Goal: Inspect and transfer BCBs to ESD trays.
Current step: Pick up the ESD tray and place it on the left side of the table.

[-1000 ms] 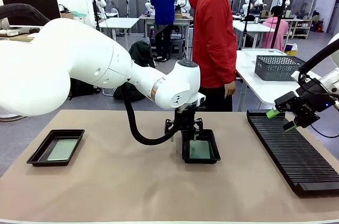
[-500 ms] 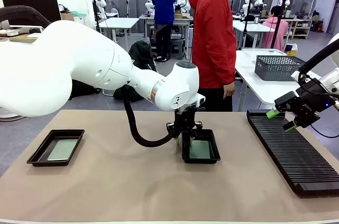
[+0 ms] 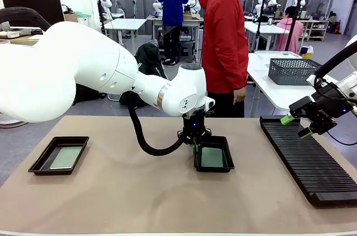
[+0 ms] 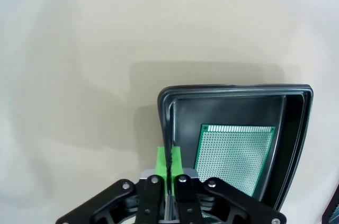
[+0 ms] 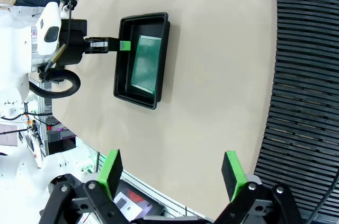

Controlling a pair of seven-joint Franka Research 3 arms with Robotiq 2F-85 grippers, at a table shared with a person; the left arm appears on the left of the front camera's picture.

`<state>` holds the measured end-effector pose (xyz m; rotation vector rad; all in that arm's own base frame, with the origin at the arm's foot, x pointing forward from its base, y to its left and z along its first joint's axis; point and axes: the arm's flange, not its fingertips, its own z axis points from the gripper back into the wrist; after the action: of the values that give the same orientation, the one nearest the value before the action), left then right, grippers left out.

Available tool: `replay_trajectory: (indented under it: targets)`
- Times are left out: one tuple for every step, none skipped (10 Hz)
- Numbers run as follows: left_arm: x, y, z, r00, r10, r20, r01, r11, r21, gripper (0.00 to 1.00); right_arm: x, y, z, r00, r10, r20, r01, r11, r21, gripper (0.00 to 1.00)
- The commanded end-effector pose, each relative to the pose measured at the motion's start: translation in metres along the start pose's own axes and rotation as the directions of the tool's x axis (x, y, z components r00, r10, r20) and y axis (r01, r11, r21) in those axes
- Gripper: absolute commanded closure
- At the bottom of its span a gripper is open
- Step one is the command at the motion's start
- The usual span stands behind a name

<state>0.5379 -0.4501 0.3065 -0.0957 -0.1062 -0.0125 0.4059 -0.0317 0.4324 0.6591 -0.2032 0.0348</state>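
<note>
One black ESD tray (image 3: pixel 213 167) sits mid-table with a green-grey BCB (image 3: pixel 211 158) flat on its floor. My left gripper (image 3: pixel 195 142) reaches down to its near-left rim. In the left wrist view the green pads (image 4: pixel 163 159) are pinched together on the wall of this tray (image 4: pixel 233 90), beside the perforated BCB (image 4: pixel 233 155). A second ESD tray (image 3: pixel 39 164) at the far left holds another BCB (image 3: pixel 65 158). My right gripper (image 3: pixel 295 126) hovers open above the rack; its own view shows wide jaws (image 5: pixel 172 163), the middle tray (image 5: pixel 123 60) and its BCB (image 5: pixel 145 64).
A long black ribbed rack (image 3: pixel 312 163) lies along the right side of the table (image 5: pixel 307 75). A person in a red top (image 3: pixel 225 35) stands at the far edge. A dark mesh basket (image 3: pixel 293 71) rests on a white table behind. Bare brown tabletop lies between the trays.
My left gripper's fingers have closed onto the middle tray's rim, and the tray has shifted slightly to the right. The right arm has stayed still.
</note>
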Motion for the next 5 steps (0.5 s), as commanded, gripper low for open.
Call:
replay_trajectory:
  targets:
    - [-0.0021, 0.0117, 0.0047, 1.000, -0.001, -0.017, 0.001, 1.000, -0.005, 1.00, -0.0008, 0.0026, 0.0011, 1.000, -0.024, 0.007, 0.024, 1.000, 0.001, 0.00]
    - [-0.0004, 0.0120, 0.0052, 1.000, 0.001, -0.021, -0.001, 1.000, -0.004, 1.00, -0.0008, 0.0026, 0.0011, 1.000, -0.024, 0.007, 0.024, 1.000, 0.001, 0.00]
    - [0.0013, 0.0127, 0.0057, 1.000, 0.006, -0.026, -0.007, 1.000, -0.006, 1.00, -0.0008, 0.0026, 0.0011, 1.000, -0.024, 0.007, 0.024, 1.000, 0.001, 0.00]
    - [0.0032, 0.0129, 0.0065, 0.998, 0.046, -0.045, -0.046, 0.999, -0.008, 1.00, -0.0008, 0.0026, 0.0011, 1.000, -0.024, 0.007, 0.024, 1.000, 0.001, 0.00]
    - [0.0022, 0.0033, 0.0001, 1.000, 0.014, -0.008, -0.014, 1.000, -0.003, 1.00, -0.0008, 0.0026, 0.0011, 1.000, -0.024, 0.007, 0.024, 1.000, 0.001, 0.00]
